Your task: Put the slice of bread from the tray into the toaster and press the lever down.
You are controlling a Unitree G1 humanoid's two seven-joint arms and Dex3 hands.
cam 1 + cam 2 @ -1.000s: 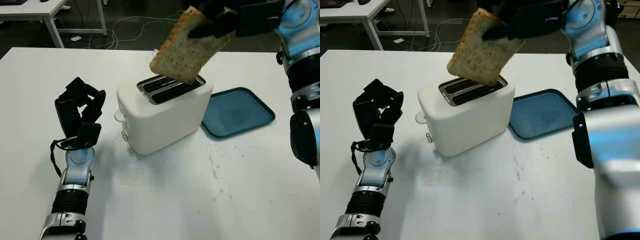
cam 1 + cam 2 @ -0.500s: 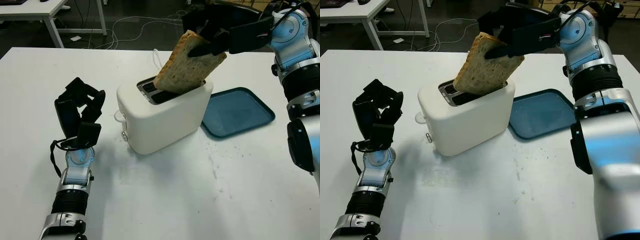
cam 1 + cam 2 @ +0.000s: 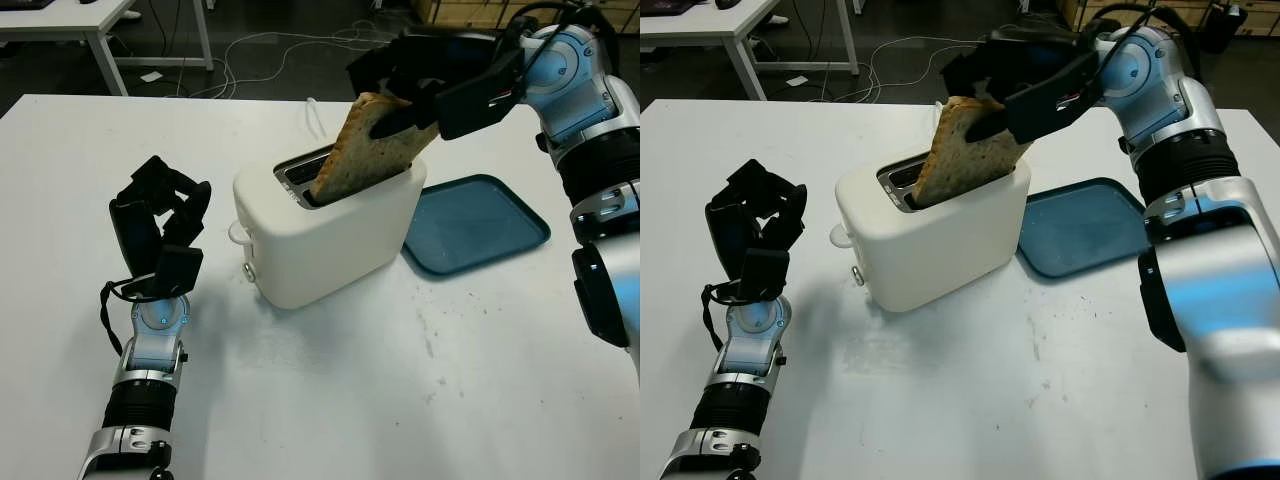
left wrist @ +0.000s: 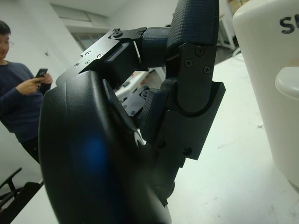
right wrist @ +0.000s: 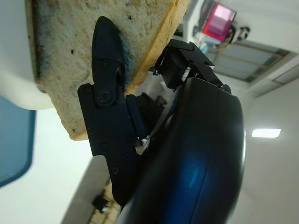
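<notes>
Lowered since a moment ago: bread (image 3: 372,145), now partway into toaster (image 3: 325,232) slot.
Still gripped by right robot hand (image 3: 425,85); left robot hand (image 3: 158,225) curled, idle; tray (image 3: 478,222) bare; lever unpressed.

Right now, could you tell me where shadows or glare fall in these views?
Left eye view: the toaster casts a soft shadow on the table at its base. Left wrist view: a blue sheen on the left hand shell. Right wrist view: a bright ceiling light behind the right hand.
</notes>
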